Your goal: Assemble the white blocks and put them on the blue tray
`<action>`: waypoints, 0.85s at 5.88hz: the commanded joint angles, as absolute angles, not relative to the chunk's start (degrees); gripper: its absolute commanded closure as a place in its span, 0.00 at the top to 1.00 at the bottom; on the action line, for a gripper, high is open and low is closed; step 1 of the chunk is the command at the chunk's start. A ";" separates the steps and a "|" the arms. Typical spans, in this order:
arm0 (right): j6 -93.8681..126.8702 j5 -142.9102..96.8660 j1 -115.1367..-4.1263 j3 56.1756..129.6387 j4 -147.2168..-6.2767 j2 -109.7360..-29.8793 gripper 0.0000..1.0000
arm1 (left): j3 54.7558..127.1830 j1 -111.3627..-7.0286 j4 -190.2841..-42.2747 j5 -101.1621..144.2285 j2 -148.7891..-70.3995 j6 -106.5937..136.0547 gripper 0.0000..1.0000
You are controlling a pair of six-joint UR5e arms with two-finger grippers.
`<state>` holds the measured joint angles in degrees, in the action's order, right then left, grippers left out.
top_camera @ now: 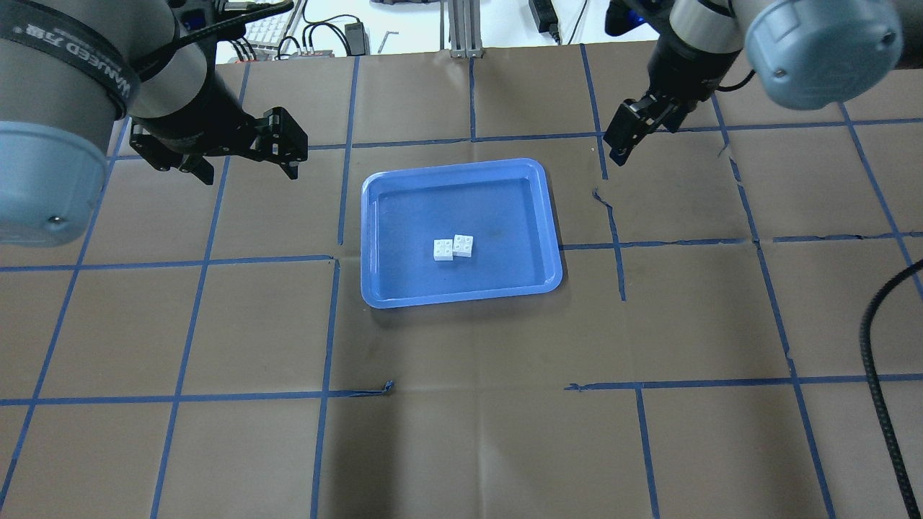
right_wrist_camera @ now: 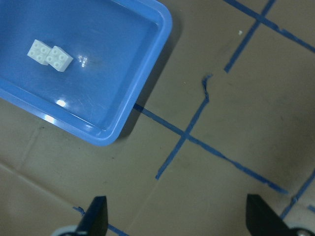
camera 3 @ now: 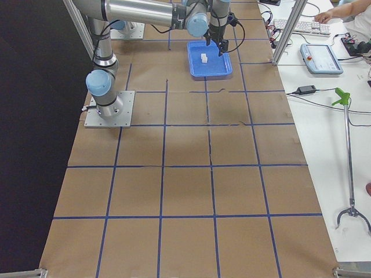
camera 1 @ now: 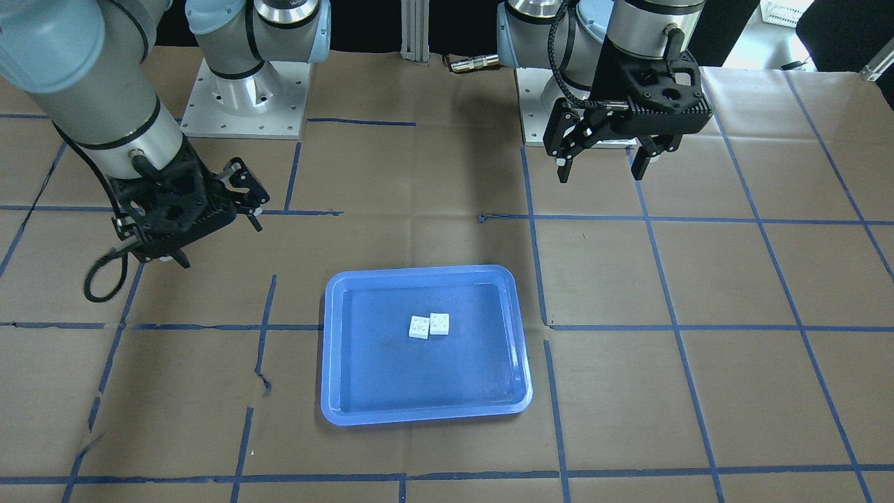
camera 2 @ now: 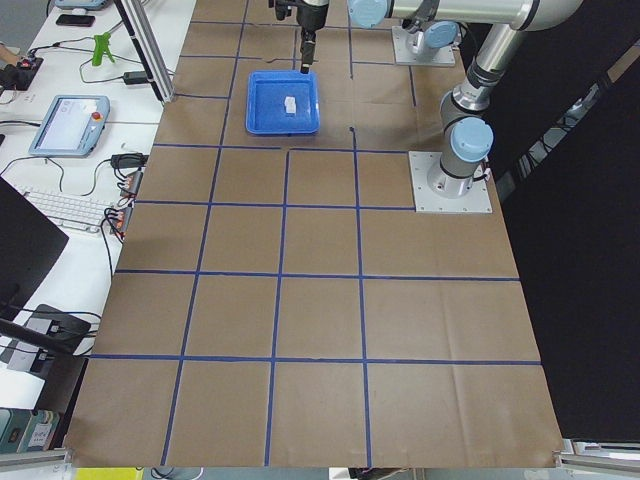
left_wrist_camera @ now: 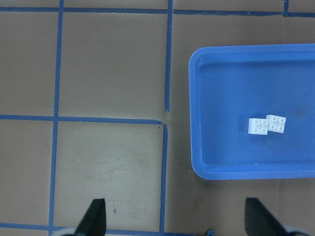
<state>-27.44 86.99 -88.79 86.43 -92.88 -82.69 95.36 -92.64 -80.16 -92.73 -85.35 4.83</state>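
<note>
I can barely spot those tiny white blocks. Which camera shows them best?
The right wrist-mounted view: the white blocks appear largest, studs countable, side by side in the blue tray. The left wrist-mounted view nearly matches it. Overhead and front-facing show them small; the side views, only a speck.

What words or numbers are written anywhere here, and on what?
"WANUED", then signs too blurred to read: black strap round the robot's left arm.
Grey touchscreen pendant: too small to read.
Small white studded plastic blocks, large blue plastic tray: no writing.
</note>
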 commanded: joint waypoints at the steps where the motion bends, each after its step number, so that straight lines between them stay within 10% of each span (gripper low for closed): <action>1: -7.40 89.82 -88.41 83.77 -83.37 -87.86 1.00 | 95.36 -92.64 -80.16 -92.72 -85.34 4.83 0.99; 5: -1.41 89.74 -91.41 86.66 -82.26 -90.18 1.00 | 95.45 -92.64 -80.16 -92.72 -85.34 4.83 0.99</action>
